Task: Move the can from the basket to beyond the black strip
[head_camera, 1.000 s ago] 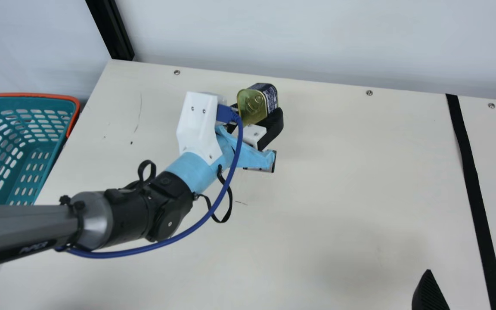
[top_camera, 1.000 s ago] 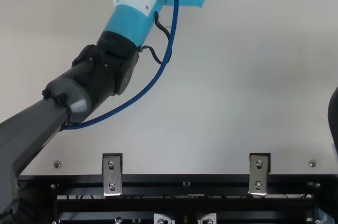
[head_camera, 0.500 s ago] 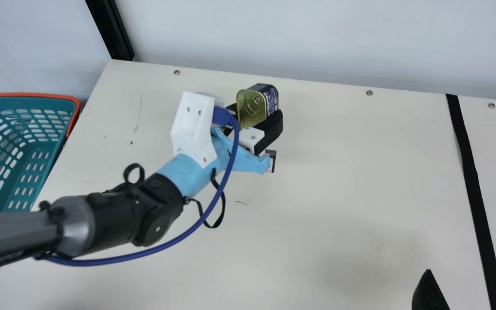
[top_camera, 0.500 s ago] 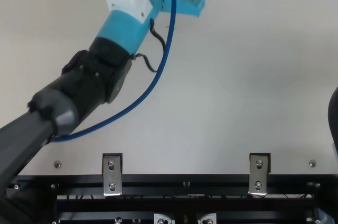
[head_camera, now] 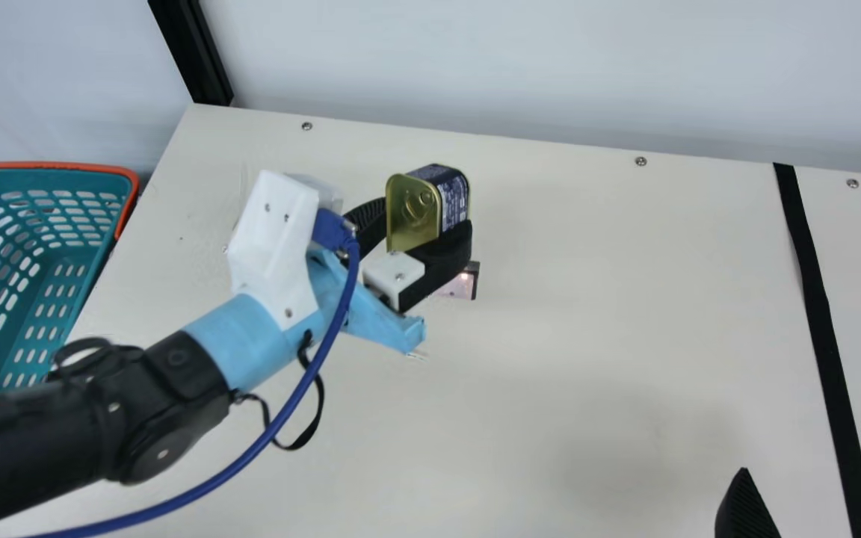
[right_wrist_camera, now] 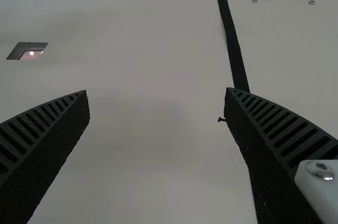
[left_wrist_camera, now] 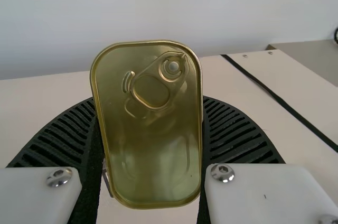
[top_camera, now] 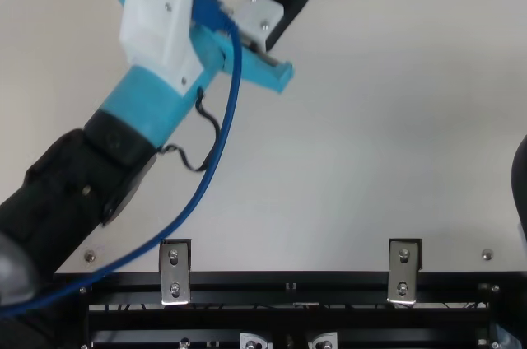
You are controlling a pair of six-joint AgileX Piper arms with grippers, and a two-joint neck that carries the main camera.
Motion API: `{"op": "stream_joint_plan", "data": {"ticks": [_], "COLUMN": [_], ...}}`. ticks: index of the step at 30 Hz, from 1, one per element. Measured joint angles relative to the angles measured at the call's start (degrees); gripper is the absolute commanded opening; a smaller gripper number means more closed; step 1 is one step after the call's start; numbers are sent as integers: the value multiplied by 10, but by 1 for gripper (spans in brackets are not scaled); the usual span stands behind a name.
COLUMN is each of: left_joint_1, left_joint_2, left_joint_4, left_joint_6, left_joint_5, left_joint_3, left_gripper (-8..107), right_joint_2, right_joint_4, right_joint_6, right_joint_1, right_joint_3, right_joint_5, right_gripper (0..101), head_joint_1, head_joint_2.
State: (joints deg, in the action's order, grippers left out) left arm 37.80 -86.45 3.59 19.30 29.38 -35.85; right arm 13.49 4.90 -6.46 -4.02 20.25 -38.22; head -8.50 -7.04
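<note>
My left gripper (head_camera: 424, 237) is shut on the can (head_camera: 413, 212) in the main view, left of the middle, well to the left of the black strip (head_camera: 819, 314). In the left wrist view, the can's gold pull-tab lid (left_wrist_camera: 150, 145) faces the camera between the fingers of my left gripper (left_wrist_camera: 150, 129). The basket (head_camera: 49, 276) stands at the main view's left edge. My right gripper (head_camera: 823, 499) stands open at the main view's lower right, one finger on each side of the strip. In the right wrist view my right gripper (right_wrist_camera: 157, 94) has nothing between its fingers.
A small dark-edged square piece (head_camera: 463, 282) lies on the cream table (head_camera: 610, 314) beside the left gripper. A pale wall (head_camera: 550, 67) rises behind the table, with a black post (head_camera: 195, 52) at the back left. Metal brackets (top_camera: 174, 273) line the near edge.
My left arm has drawn back toward the main view's lower left, carrying the can with it; the gap to the small square piece has changed. The right gripper has kept still.
</note>
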Motion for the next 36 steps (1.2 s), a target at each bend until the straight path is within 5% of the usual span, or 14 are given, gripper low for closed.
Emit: {"op": "stream_joint_plan", "data": {"ticks": [10,19,36], "left_joint_1": [28,28,28], "left_joint_2": [99,101,101], "left_joint_4": [77,76,76], "left_joint_6": [56,56,56], "left_joint_5": [-59,-59,-59], "left_joint_3": [26,26,26], "left_gripper": [10,10,10], "right_joint_2": [0,12,217], "right_joint_4": [0,7,123], "right_joint_6": [0,2,-32], "right_joint_1": [0,6,133], "right_joint_3": [0,14,200], "right_joint_5": [0,7,129], "right_gripper": [101,101,101], "head_joint_1": [0,0,0], "head_joint_2": [0,0,0]}}
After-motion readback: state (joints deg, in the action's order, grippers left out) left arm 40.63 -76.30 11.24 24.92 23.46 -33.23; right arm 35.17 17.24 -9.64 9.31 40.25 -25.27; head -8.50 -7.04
